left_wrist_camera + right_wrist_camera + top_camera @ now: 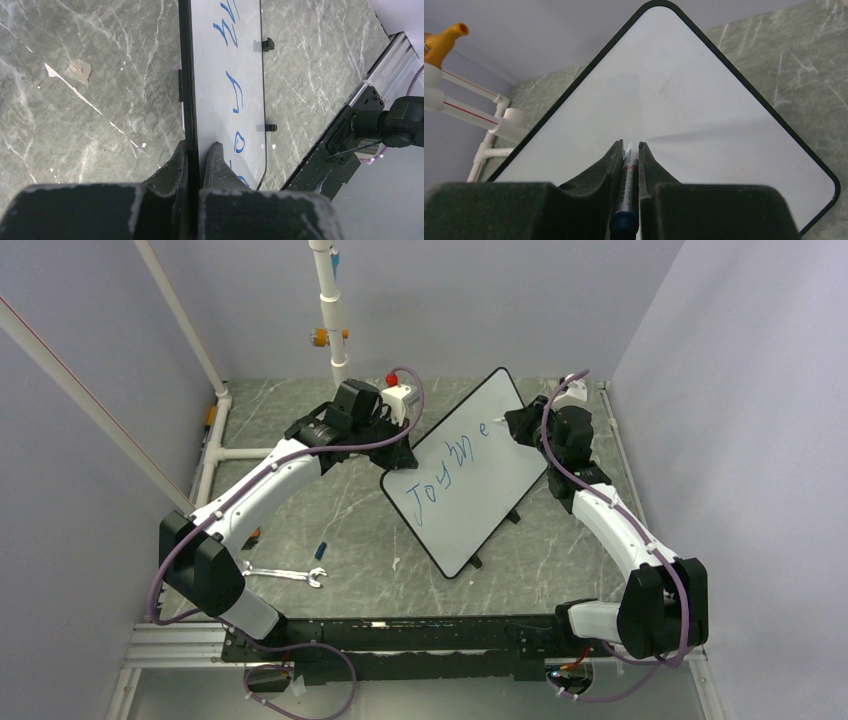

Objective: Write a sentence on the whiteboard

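**Both jaws closed: left on the board's rim, right on a marker**

The left gripper is clamped with almost no gap on the black rim of the whiteboard. One finger sits behind the board and the other lies on its white face. Straight out from these jaws the board runs away nearly edge-on above the table. The sentence, in blue, starts just beyond the inner fingertip.

The right gripper is closed tight on a marker, which lies lengthwise between the fingers with its tip forward. Ahead of the tip is blank board, and I cannot tell whether the tip touches it.

From above, the writing reads "Joy", some looser strokes, then "e" nearest the right jaws. Well away from both jaws, a wrench lies flat near the left arm's base.
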Controlling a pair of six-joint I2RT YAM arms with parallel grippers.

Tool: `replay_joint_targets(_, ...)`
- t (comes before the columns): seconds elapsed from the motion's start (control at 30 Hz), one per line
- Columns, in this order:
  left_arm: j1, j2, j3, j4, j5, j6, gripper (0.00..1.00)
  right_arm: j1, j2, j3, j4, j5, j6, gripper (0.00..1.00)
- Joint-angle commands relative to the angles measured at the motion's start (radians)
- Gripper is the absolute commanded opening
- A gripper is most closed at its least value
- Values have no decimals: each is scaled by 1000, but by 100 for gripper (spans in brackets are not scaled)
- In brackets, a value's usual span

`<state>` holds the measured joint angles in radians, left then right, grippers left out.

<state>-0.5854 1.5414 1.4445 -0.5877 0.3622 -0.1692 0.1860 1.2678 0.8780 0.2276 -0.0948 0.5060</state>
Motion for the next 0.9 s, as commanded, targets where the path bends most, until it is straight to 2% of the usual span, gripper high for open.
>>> replay_joint_targets(0.0,-5,19,-4,-89,-254,284,0,-7,-29,36,31,-33,9,0)
replay_joint_targets(0.3,-23,16,27,-148,-244,288,0,-26,-80,35,-4,-76,-16,0)
replay_joint_targets(0.87,-24,4,-18,-104,-236,276,0,-45,-30,-6,113,-189,3,0)
